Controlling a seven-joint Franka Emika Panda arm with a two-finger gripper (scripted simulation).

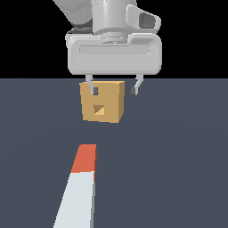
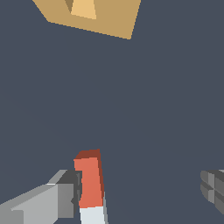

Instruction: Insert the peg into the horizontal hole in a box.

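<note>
The peg (image 1: 80,191) lies flat on the dark floor, and its orange-red end (image 1: 85,159) points toward the box (image 1: 113,104). The tan box stands farther back, and the hole (image 1: 99,109) is in the face turned to the peg. My gripper (image 1: 114,91) hangs open and empty, raised above the floor. In the wrist view the peg (image 2: 90,183) shows between my fingers, close to one finger (image 2: 61,199) and far from the other (image 2: 214,188). My gripper (image 2: 140,194) touches nothing. The box (image 2: 109,19) and its hole (image 2: 83,8) lie beyond the peg's orange end.
The dark grey floor (image 1: 178,156) stretches around the peg and the box. No other objects show in either view.
</note>
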